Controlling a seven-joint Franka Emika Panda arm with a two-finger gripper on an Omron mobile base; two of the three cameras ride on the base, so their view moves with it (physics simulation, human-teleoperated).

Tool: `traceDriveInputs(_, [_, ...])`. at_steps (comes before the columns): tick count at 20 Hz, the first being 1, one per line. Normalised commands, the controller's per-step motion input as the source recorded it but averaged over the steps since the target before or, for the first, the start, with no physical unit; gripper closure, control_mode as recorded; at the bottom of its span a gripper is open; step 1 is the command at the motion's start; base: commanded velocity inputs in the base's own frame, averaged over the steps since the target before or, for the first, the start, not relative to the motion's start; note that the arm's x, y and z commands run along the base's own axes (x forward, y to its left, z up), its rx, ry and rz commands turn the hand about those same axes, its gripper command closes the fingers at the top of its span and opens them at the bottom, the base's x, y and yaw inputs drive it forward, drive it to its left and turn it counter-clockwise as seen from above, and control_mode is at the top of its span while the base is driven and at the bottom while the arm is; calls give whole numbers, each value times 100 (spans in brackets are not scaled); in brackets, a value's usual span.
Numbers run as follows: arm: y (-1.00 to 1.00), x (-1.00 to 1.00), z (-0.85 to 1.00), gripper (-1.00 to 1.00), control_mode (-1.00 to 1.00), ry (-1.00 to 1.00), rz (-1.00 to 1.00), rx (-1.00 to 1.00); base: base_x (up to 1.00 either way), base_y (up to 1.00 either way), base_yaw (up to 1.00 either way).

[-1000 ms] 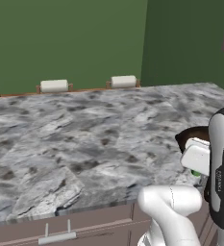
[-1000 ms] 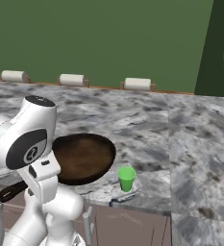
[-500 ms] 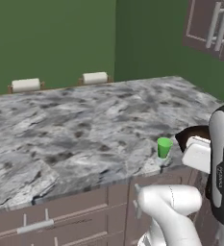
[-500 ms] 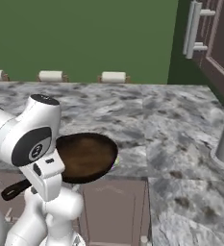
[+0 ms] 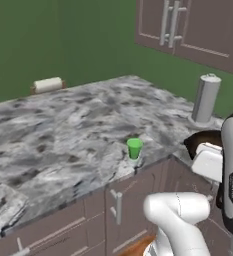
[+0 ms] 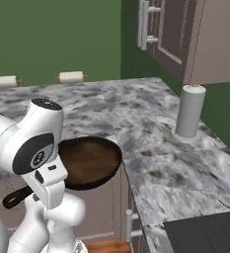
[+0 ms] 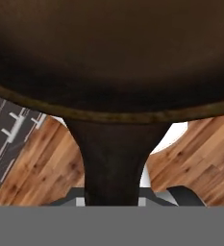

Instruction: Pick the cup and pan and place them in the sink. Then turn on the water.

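Gripper (image 7: 114, 199): closed on the handle of the pan (image 6: 89, 161), fingertips at the handle's near end in the hand view; pan: dark brown skillet, carried in the air beside the counter edge, above wood floor (image 7: 46, 163); cup (image 5: 134, 149): bright green, upright near the front edge of the grey marble counter (image 5: 63, 130); paper towel roll (image 6: 189, 110): upright on the counter; sink (image 6: 208, 232): black corner at lower right of the right base view.

Pan (image 6: 89, 160) held aloft behind arm, beside counter (image 6: 185, 163); paper towel roll (image 6: 190, 111) upright.
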Motion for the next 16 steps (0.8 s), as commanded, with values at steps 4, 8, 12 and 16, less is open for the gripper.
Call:
traceDriveInputs(4, [0, 0, 0, 100, 100, 0, 0, 0, -8, 0, -52])
traceDriveInputs(8, [0, 0, 0, 100, 100, 0, 0, 0, -10, -1, -58])
traceDriveInputs(12, [0, 0, 0, 100, 100, 0, 0, 0, -25, -10, -59])
traceDriveInputs(16, [0, 0, 0, 100, 100, 0, 0, 0, -54, -22, -52])
